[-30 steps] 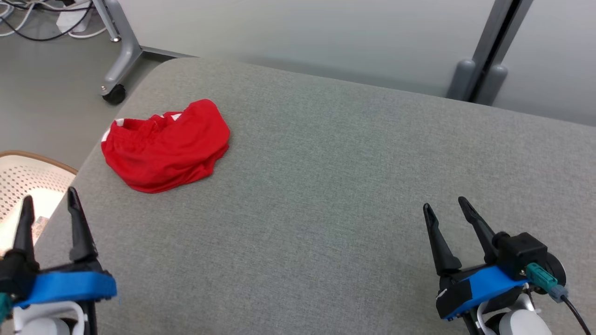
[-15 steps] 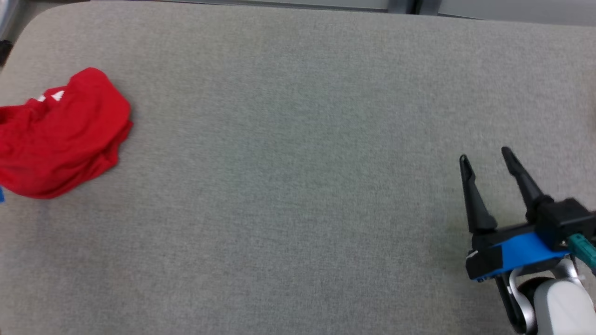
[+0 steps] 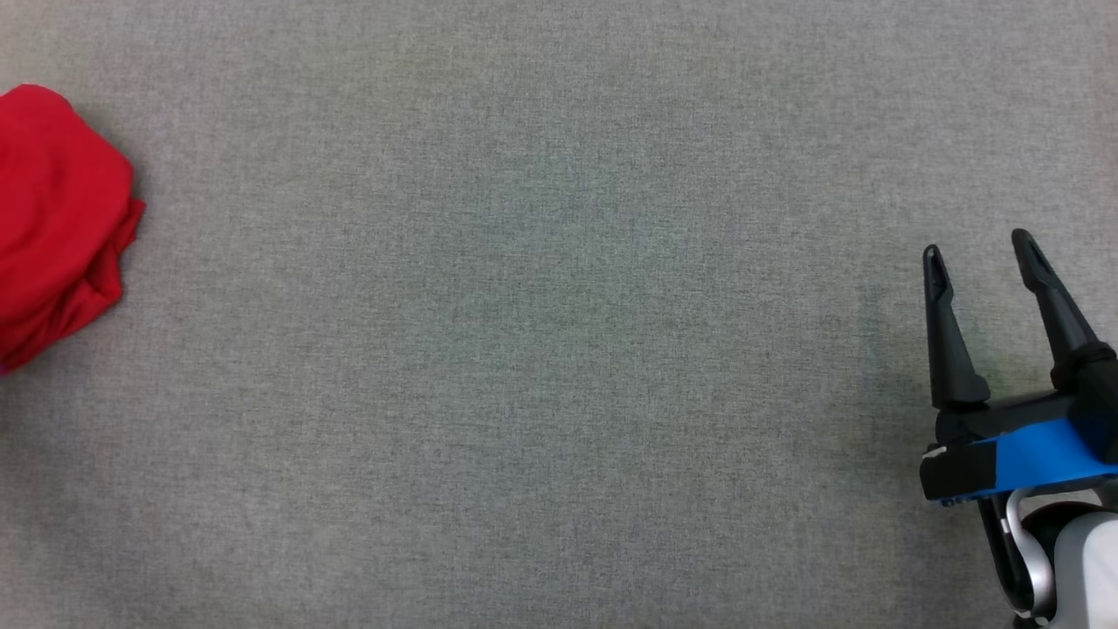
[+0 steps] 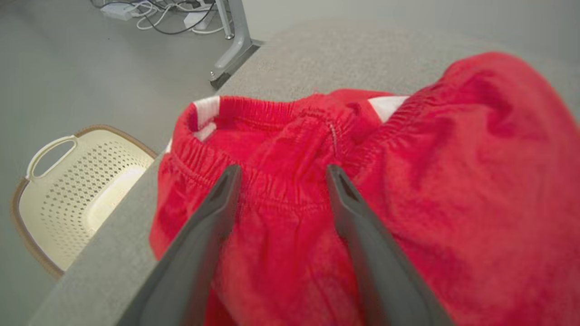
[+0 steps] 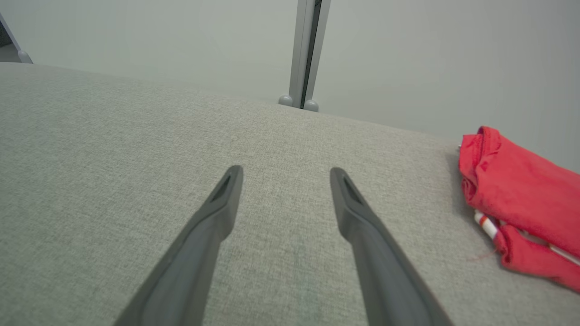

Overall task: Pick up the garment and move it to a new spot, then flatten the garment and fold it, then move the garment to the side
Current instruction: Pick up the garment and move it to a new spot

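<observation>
The crumpled red cloth garment (image 4: 408,203) lies near the left edge of the grey fabric-covered table (image 3: 559,349). The left gripper (image 4: 283,174) hangs close above its gathered waistband, two dark fingers apart, gripping nothing; whether they touch the cloth I cannot tell. The right gripper (image 3: 978,246) is well apart from it, over the table, fingers also spread and empty. A cream perforated plastic basket (image 4: 68,181) stands on the floor beside the table

I read no text, label or number anywhere; the white patches (image 4: 206,107) on the garment (image 4: 430,190) show no lettering.
</observation>
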